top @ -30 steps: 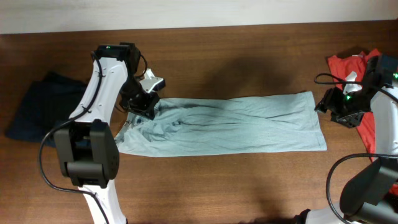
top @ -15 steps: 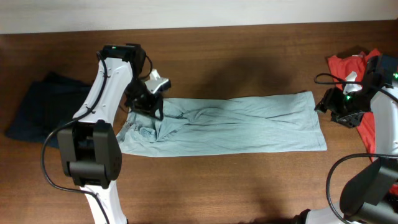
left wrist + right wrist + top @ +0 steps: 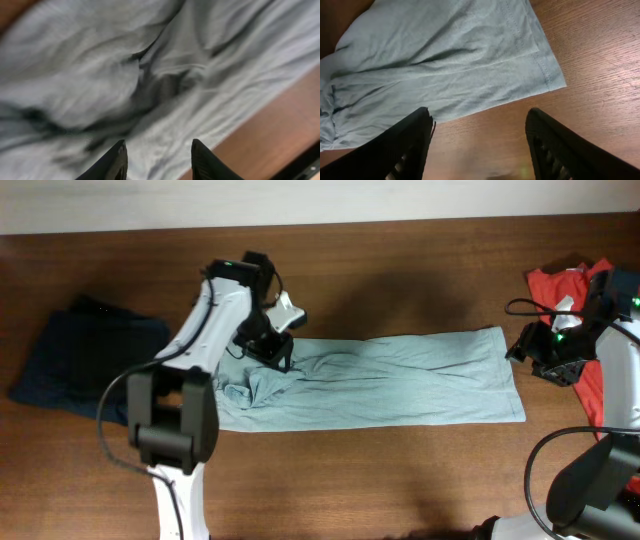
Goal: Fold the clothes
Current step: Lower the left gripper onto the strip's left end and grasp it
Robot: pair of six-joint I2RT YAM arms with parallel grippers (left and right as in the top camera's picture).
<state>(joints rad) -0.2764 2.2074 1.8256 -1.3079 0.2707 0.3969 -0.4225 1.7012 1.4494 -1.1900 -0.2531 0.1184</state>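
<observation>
Left pincer (image 3: 157, 147), parted and empty, hovers over the pale garment's (image 3: 400, 380) bunched end

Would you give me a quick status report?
Left hand open over bunched end, nothing held. Right hand open beside hems. Pale blue-green trousers stretched out lengthwise. Red garment apart.

Prob. a robotics lab or test bench: left arm (image 3: 205, 320) & right arm (image 3: 625, 370), cabled, mounted at the near edge of a wood-grain table (image 3: 400, 480) w/ a plain pale wall (image 3: 300, 200) behind. Laundry lies on it (pale blue-green garment (image 3: 400, 380), red garment (image 3: 560, 280), navy clothes (image 3: 80, 360)); rest of room out of view.
</observation>
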